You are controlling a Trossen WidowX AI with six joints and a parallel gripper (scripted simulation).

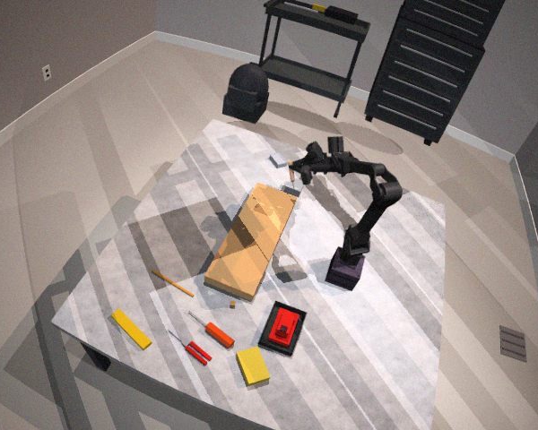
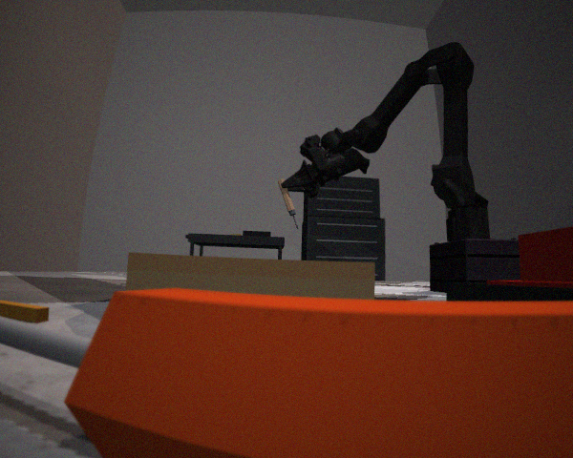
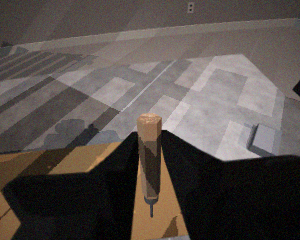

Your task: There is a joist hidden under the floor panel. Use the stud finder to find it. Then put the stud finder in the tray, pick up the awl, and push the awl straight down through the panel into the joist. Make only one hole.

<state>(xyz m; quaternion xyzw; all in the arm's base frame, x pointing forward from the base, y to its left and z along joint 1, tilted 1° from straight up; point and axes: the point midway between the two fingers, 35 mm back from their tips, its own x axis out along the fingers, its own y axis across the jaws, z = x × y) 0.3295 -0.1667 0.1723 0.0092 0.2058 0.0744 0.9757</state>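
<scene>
My gripper (image 1: pixel 292 165) (image 2: pixel 284 185) (image 3: pixel 149 136) is shut on the wooden handle of the awl (image 1: pixel 291 173) (image 2: pixel 287 197) (image 3: pixel 150 165). The awl's thin tip points down, with a slight tilt in the exterior view. It is held in the air near the far end of the orange-tan floor panel (image 1: pixel 255 245) (image 2: pixel 247 276) (image 3: pixel 65 160), clear above it. The red stud finder (image 1: pixel 288 318) (image 2: pixel 558 256) rests in the black tray (image 1: pixel 264 339), near the panel's near end. The joist is hidden. I cannot make out a hole in the panel.
A grey block (image 1: pixel 278 159) (image 3: pixel 266 140) lies beyond the panel's far end. An orange screwdriver (image 1: pixel 220 335) (image 2: pixel 326 374), red-handled tool (image 1: pixel 199 350), yellow block (image 1: pixel 253 365), yellow bar (image 1: pixel 131 328), thin orange stick (image 1: pixel 171 283) and small cube (image 1: pixel 232 304) lie at the near side.
</scene>
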